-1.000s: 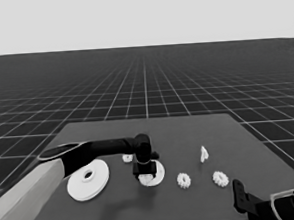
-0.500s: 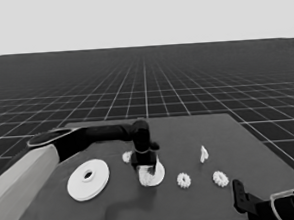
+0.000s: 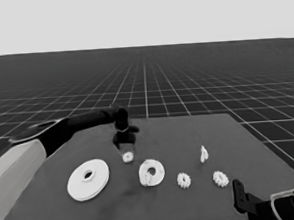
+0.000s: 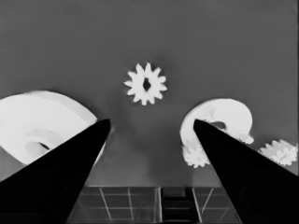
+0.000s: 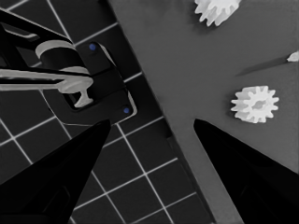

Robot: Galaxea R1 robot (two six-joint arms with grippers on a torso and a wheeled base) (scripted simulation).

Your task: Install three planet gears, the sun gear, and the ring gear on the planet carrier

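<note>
The left gripper hangs over the table, fingers spread apart and holding nothing. A small toothed gear lies free just beneath it, bare table all around. The larger round part is to one side, the smaller round part to the other, a gear on it. The right gripper, also open, waits at the table corner.
</note>
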